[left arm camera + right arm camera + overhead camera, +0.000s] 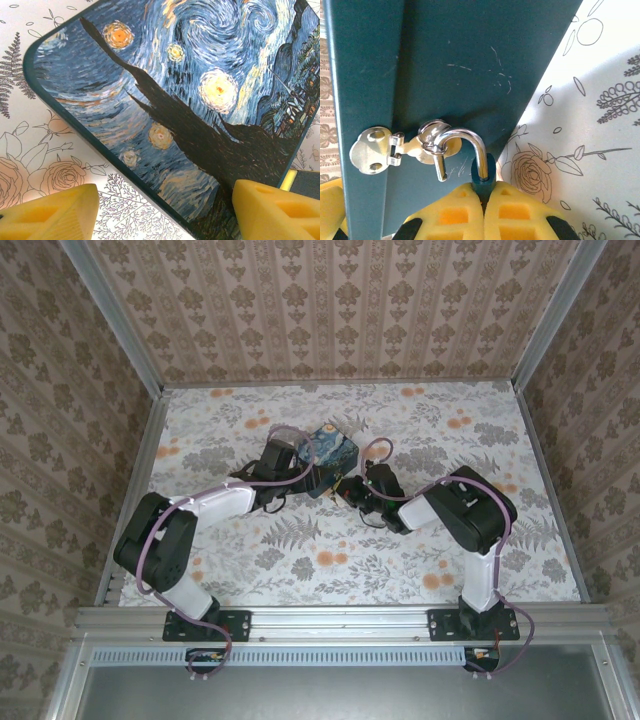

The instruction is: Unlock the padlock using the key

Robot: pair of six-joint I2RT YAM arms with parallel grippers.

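as the shackle (470, 136) looks sprung at ten o'clock of the padlock (483, 175) clenched by the right gripper (484, 194), unhooking the hasp (395, 150) likely follows; left gripper (161, 210) gapes.

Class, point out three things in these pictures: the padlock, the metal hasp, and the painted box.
padlock (481, 155): right wrist view, on the right leg of its silver shackle.
metal hasp (369, 150): right wrist view, on its flat plate.
painted box (190, 100): left wrist view, on the painted lid.
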